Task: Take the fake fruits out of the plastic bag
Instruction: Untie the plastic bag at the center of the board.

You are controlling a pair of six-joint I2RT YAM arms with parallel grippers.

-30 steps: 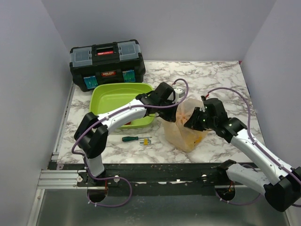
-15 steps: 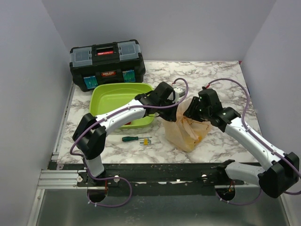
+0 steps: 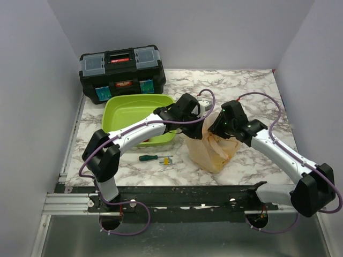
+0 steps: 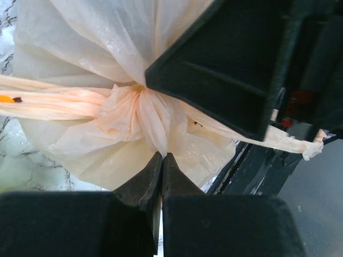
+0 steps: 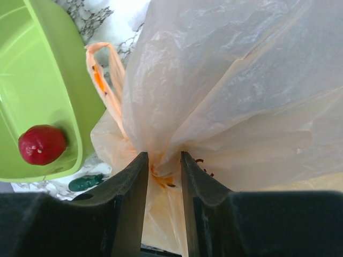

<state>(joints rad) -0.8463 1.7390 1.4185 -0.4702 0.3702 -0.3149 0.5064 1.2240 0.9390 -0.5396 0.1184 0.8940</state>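
Observation:
The peach-orange plastic bag point(image 3: 210, 147) stands on the marble table right of the tray. Faint orange and yellow shapes of the fake fruits point(image 3: 225, 155) show through its lower part; none shows clearly. My left gripper point(image 3: 199, 121) is shut on the bag's gathered top, its jaws pressed together on the film point(image 4: 162, 156). My right gripper point(image 3: 217, 128) reaches to the bag point(image 5: 225, 80) from the right, with bunched film between its part-open fingertips point(image 5: 163, 156). The bag's knotted neck point(image 4: 134, 101) and a loose handle loop point(image 5: 104, 80) show in the wrist views.
The lime-green tray point(image 3: 134, 113) lies left of the bag and holds a shiny red ball point(image 5: 42, 144). A black toolbox point(image 3: 122, 72) stands at the back left. A green-handled screwdriver point(image 3: 155, 158) lies in front of the tray. Walls close in on both sides.
My right gripper has moved a little toward the back at the bag's upper part, near the left gripper. The left arm has stayed put.

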